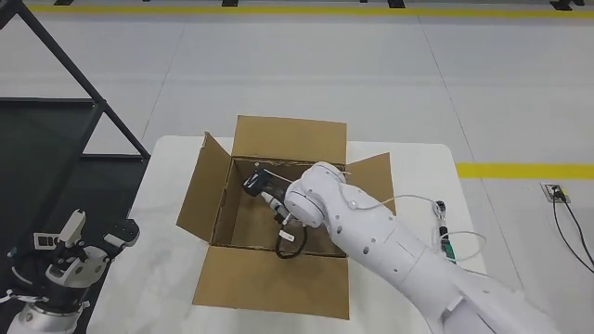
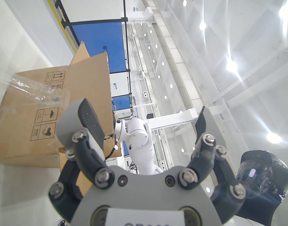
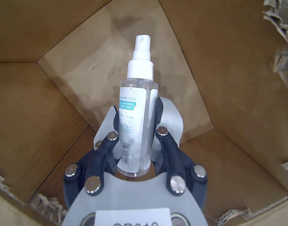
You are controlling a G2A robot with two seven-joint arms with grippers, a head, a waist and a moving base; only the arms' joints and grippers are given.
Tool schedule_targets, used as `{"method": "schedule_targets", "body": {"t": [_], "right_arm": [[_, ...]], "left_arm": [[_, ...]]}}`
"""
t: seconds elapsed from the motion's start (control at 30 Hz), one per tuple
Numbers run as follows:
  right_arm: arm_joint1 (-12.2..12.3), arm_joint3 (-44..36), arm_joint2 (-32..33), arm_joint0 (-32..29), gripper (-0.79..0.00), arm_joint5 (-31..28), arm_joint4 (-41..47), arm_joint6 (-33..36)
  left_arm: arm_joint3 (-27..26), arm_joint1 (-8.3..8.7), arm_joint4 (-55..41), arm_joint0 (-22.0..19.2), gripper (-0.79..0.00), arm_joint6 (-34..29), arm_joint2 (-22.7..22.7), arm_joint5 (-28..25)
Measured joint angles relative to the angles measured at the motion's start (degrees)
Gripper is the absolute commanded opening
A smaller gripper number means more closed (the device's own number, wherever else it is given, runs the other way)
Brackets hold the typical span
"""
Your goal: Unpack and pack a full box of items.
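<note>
One gripper loaded, one empty

Right gripper (image 3: 138, 108) is clamped around a clear plastic spray bottle with white pump top (image 3: 134, 128), held inside the open brown cardboard box (image 3: 217, 71). Left gripper (image 2: 144, 108), outside the box, has its fingers spread apart.

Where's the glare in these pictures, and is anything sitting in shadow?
Left wrist view: ceiling lights flare into long streaks behind the open left gripper. Right wrist view: no glare; soft shade along the floor edges of the cardboard box, around the spray bottle held by the right gripper. Top view: even light on the table.
</note>
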Motion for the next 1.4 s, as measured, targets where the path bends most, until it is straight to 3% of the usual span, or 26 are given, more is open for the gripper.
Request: {"method": "schedule_targets", "body": {"t": [0.37,0.67,0.7,0.73,0.9,1.03,1.13,1.23,1.4], "right_arm": [[-8.2,18.5,-3.4,4.0,-0.785,-4.8,2.5,-2.2],[-12.8,28.5,-4.1,5.1,-0.785,-5.2,2.3,-4.3],[-13.1,29.3,-4.2,5.2,-0.696,-5.4,2.3,-4.3],[-13.5,30.0,-4.2,5.2,-0.545,-5.5,2.3,-4.3],[-15.0,33.2,-4.0,5.5,-0.397,-6.2,2.3,-4.7],[-15.8,35.0,-3.8,5.8,-0.323,-6.5,2.1,-5.2],[-16.2,36.0,-3.5,6.0,-0.314,-6.7,2.1,-5.6],[-16.5,36.6,-3.2,6.2,-0.219,-7.4,2.1,-6.2],[-16.4,37.7,-1.9,6.6,-0.191,-10.3,3.6,-8.8]], "left_arm": [[0.0,0.00,0.0,0.0,0.000,0.0,0.0,0.0],[0.0,0.00,0.0,0.0,0.000,0.0,0.0,0.0],[0.0,0.00,0.0,0.0,0.000,0.0,0.0,0.0],[0.0,0.00,0.0,0.0,0.000,0.0,0.0,0.0],[0.0,0.00,0.0,0.0,0.000,0.0,0.0,0.0],[0.0,0.00,0.0,0.0,0.000,0.0,0.0,0.0],[0.0,0.00,0.0,0.0,0.000,0.0,0.0,0.0],[0.0,0.00,0.0,0.0,0.000,0.0,0.0,0.0],[0.0,0.00,0.0,0.0,0.000,0.0,0.0,0.0]]}}
